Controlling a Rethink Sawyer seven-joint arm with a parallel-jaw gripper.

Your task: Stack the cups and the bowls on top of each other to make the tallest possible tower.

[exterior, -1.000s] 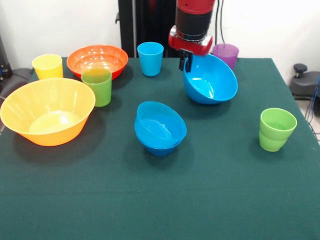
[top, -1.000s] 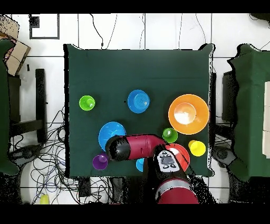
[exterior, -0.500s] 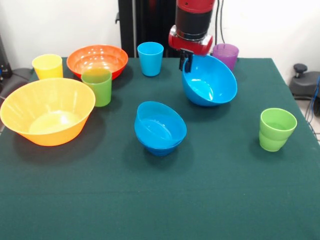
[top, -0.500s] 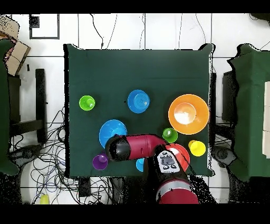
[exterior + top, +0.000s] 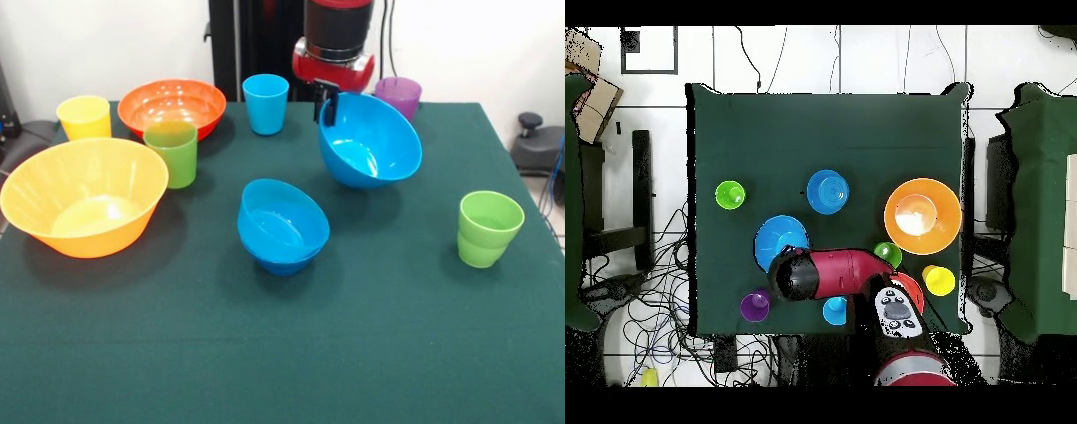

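The big yellow-orange bowl, the orange-red bowl and the medium blue bowl are sitting just where they were a second ago. The gripper is clamping the rim of the big light blue bowl and is lifting it higher, tilted, off the table.
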